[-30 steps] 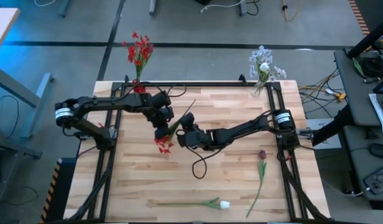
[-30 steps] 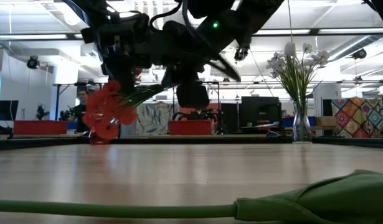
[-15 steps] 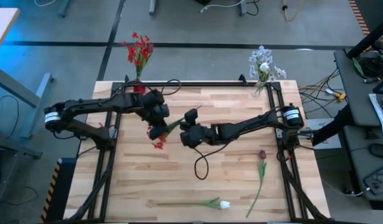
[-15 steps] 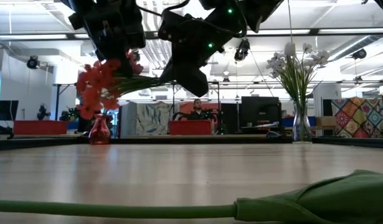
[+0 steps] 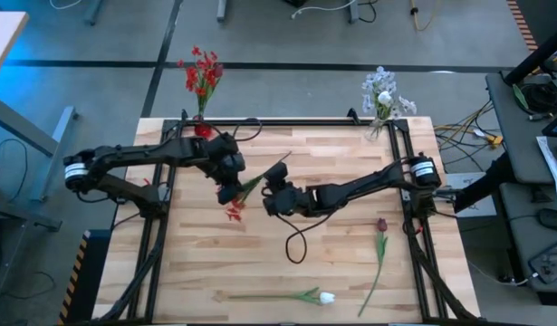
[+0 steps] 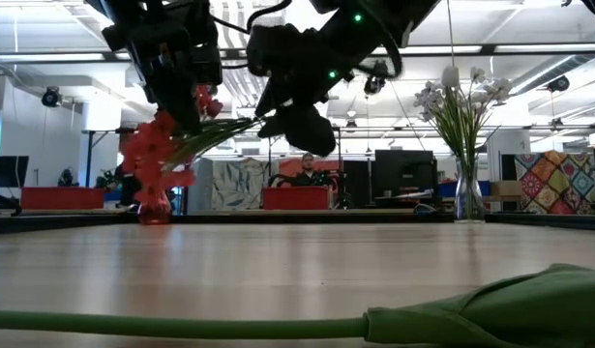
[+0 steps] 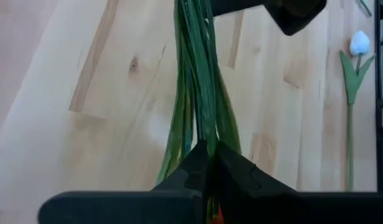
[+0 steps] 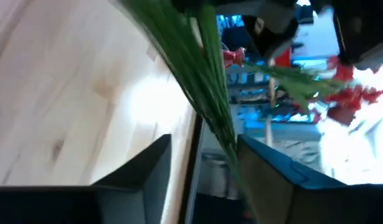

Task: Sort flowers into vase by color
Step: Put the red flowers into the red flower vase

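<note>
A red flower (image 5: 235, 212) with a bundle of green stems (image 5: 264, 174) hangs above the table's middle left. My left gripper (image 5: 228, 192) is shut on it. Its stems (image 8: 207, 106) run on between the fingers of my right gripper (image 5: 273, 181), which is open. A vase with red flowers (image 5: 202, 77) stands at the far left edge and a vase with pale flowers (image 5: 383, 95) at the far right. On the table lie a maroon tulip (image 5: 380, 226) and a white tulip (image 5: 326, 297). My left gripper pinches the bundle of green stems (image 7: 200, 134) between its two fingers (image 7: 235, 168), just above the red blossoms (image 6: 157, 159). The fingers come slanting down from the table's left and lie across the stems. The flower is lifted clear, blossoms hanging below, stems slanting up to the far right. My right gripper has the stems between its open fingers (image 8: 266, 165); whether a finger touches them I cannot tell.
A black frame (image 5: 305, 122) runs around the wooden table. The white tulip's stem and leaf (image 6: 471, 309) lie along the near edge. A loose cable (image 5: 296, 246) from the right arm hangs over the middle. A person (image 6: 307, 166) sits in the room behind.
My left gripper has gone a little toward the table's left edge and up with the red flower. The blossoms have risen and now hang higher above the table. My right gripper has barely moved along the stems.
</note>
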`<state>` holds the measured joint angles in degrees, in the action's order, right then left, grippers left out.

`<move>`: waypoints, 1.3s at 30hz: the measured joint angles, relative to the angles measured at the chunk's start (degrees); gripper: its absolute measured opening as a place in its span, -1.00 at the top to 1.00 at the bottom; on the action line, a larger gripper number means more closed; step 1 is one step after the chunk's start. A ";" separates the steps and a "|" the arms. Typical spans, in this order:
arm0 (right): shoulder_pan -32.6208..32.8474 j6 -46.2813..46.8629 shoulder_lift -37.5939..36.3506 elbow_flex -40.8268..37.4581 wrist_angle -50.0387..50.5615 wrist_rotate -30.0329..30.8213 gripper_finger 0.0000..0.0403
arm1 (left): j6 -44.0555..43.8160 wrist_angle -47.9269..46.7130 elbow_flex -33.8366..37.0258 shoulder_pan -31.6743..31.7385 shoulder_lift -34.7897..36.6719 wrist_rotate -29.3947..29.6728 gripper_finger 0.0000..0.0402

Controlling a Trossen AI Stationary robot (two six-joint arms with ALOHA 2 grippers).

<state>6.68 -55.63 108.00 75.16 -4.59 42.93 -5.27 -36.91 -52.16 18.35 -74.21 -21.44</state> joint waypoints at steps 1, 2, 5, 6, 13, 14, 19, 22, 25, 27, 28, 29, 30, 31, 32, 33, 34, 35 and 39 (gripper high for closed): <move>0.19 -1.93 0.60 0.01 -1.07 0.54 0.08 | -0.24 0.01 0.00 0.00 -0.23 -0.12 0.99; 0.31 -3.93 1.28 0.02 -2.43 1.08 0.05 | -0.37 0.05 0.00 0.00 -0.42 -0.16 0.99; 0.40 -9.99 3.37 0.02 -7.44 3.22 0.01 | -1.22 0.71 0.02 0.00 -0.60 -0.21 0.99; 0.34 -12.10 4.00 0.02 -9.12 3.68 0.01 | -1.26 1.21 0.02 0.00 -0.60 -0.42 0.99; 0.19 -17.93 7.16 0.03 -20.55 6.45 0.20 | -1.74 1.82 0.02 0.00 -0.62 -1.73 1.00; 0.19 -17.84 7.19 0.10 -20.53 6.54 0.26 | -1.74 1.84 0.02 0.00 -0.62 -1.71 1.00; 0.19 -15.63 7.19 0.57 -19.91 6.64 0.71 | -1.43 2.36 0.02 0.00 -0.62 -1.74 1.00; 0.15 -13.79 7.19 0.70 -18.83 6.63 0.89 | -1.40 3.34 0.02 0.00 -0.52 -1.02 0.96; 0.04 -12.24 7.17 0.80 -19.00 6.48 0.90 | -1.37 4.87 0.02 -0.15 0.18 3.29 0.84; -0.24 -10.54 7.06 0.80 -18.53 6.25 0.90 | -0.84 4.97 0.02 -0.21 1.12 5.19 0.74; -0.52 -9.24 7.02 0.80 -17.89 6.05 0.90 | -0.44 5.06 0.02 -0.36 1.61 5.74 0.69; -0.86 -7.77 6.97 0.80 -16.95 5.61 0.90 | -0.20 5.15 0.02 -0.53 2.24 5.98 0.63; -1.22 -6.21 6.86 0.75 -15.75 4.58 0.90 | 0.18 5.40 0.03 -0.77 3.00 6.30 0.57; -1.59 -4.41 6.80 0.63 -14.76 3.20 0.91 | 0.60 5.89 0.06 -1.05 4.00 6.60 0.51; -1.99 -2.60 6.78 0.54 -13.91 1.85 0.91 | 0.89 6.47 0.16 -1.44 5.12 7.00 0.45; -2.33 -0.99 6.78 0.46 -13.29 0.58 0.91 | 1.29 7.03 0.33 -1.97 6.31 7.86 0.40; -2.61 0.25 6.78 0.36 -13.16 -0.23 0.91 | 1.65 7.71 0.73 -2.58 7.56 9.11 0.35; -2.86 1.03 6.78 0.28 -13.15 -0.70 0.91 | 2.02 8.37 1.26 -3.21 8.83 10.24 0.30; -3.50 3.62 6.58 0.19 -13.28 -1.66 0.91 | 3.51 13.20 4.71 -5.90 15.00 13.00 0.17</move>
<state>3.18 -52.01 114.58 75.35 -17.87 41.27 -1.76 -23.70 -47.45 12.44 -59.21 -8.45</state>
